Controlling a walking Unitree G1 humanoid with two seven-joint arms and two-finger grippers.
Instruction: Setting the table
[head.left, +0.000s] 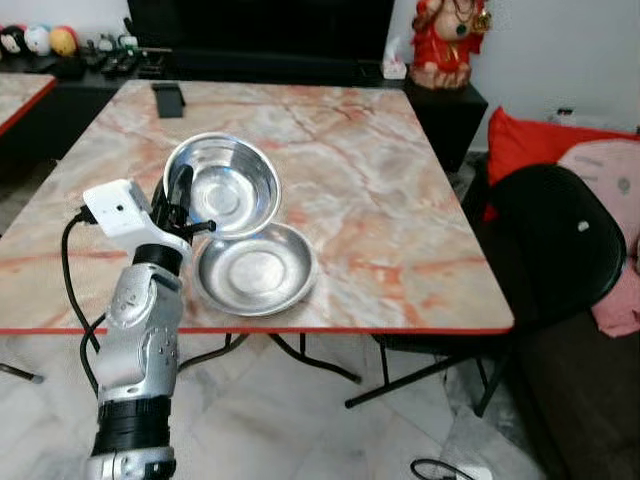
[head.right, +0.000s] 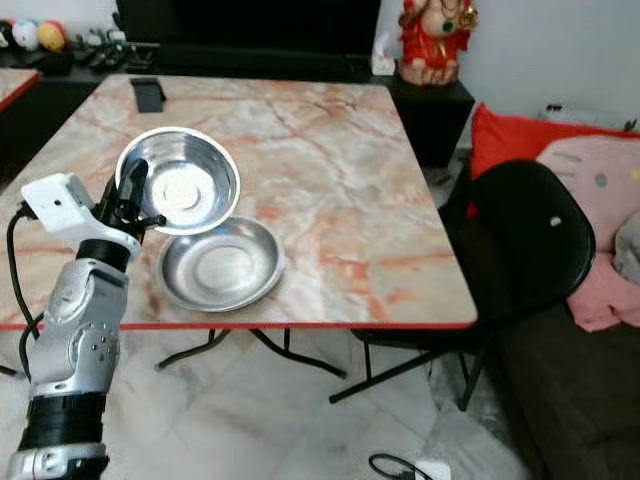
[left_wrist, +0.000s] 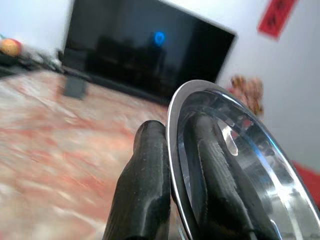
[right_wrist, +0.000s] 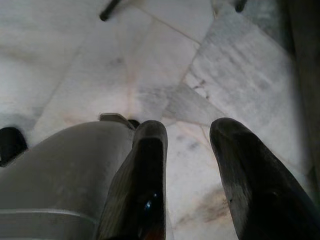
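Our left pincer clamps the rim of a shiny round steel bowl, tilted above a shallow steel plate on the marble surface; our right pincer hangs apart over the floor.

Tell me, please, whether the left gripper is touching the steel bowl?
Touching. The left wrist view shows the left gripper clamped on the steel bowl, one finger outside its rim and one inside.

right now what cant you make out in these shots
- Bowl underside: head views, hidden by its own tilted body, so contact with the plate is unclear.
- Bowl's far rim: left wrist view, cut off by the edge; left gripper covers part.
- Dark item on the table: too small to identify.
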